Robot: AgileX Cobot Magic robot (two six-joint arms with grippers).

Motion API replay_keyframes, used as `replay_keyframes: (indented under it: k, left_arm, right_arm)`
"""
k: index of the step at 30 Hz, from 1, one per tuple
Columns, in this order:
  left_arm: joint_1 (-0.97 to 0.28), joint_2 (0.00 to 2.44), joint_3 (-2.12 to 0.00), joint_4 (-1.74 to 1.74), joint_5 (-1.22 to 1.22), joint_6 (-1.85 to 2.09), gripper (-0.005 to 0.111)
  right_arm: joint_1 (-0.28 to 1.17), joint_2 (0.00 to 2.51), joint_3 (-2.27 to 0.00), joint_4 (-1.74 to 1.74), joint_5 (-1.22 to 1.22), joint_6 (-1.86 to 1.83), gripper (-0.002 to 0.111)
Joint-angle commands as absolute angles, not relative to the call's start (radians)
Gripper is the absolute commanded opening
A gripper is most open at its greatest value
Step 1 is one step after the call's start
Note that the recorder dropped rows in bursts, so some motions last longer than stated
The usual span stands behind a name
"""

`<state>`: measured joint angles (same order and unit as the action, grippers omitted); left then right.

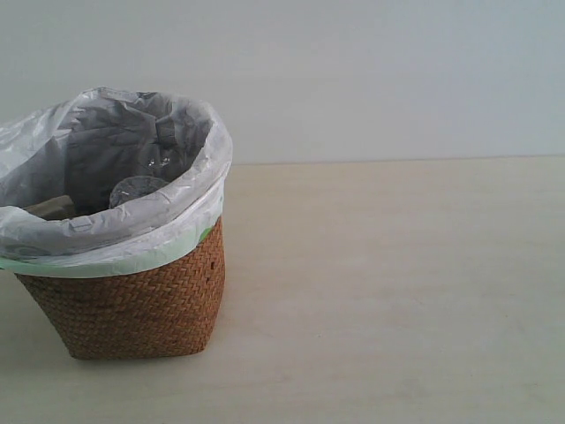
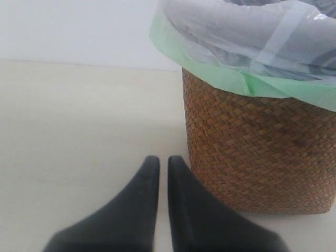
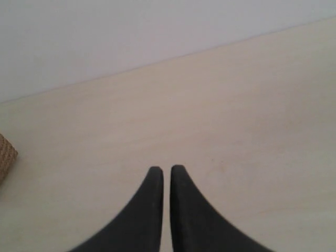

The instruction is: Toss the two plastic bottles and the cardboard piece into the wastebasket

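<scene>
The brown wicker wastebasket (image 1: 132,305) stands at the left of the table, lined with a white bag over a pale green rim. Inside it a clear plastic bottle (image 1: 139,188) lies with its base showing, and a corner of the beige cardboard piece (image 1: 51,208) peeks out by the near wall. The second bottle cannot be told apart in the bag. In the left wrist view my left gripper (image 2: 163,160) is shut and empty, just beside the wastebasket (image 2: 257,152). My right gripper (image 3: 166,170) is shut and empty over bare table. Neither gripper shows in the exterior view.
The pale wooden table (image 1: 397,291) runs to a plain white wall behind. An edge of the wicker basket (image 3: 6,157) shows at the side of the right wrist view.
</scene>
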<state>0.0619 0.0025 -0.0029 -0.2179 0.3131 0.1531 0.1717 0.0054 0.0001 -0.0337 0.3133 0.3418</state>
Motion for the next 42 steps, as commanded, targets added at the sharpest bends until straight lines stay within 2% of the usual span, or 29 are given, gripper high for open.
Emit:
replay_keyframes:
  k: [1,29,38,42]
  left_arm:
    - [0.065,0.0,0.0,-0.216,0.31,0.144,0.006]
    - [0.065,0.0,0.0,-0.216,0.31,0.144,0.006]
    - [0.065,0.0,0.0,-0.216,0.31,0.144,0.006]
    - [0.065,0.0,0.0,-0.216,0.31,0.144,0.006]
  right_arm:
    - [0.171,0.0,0.0,0.013,0.312,0.337,0.001]
    - [0.171,0.0,0.0,0.015,0.323,0.316,0.001]
    - [0.171,0.0,0.0,0.015,0.323,-0.221,0.001]
    - [0.171,0.0,0.0,0.015,0.323,-0.26,0.001]
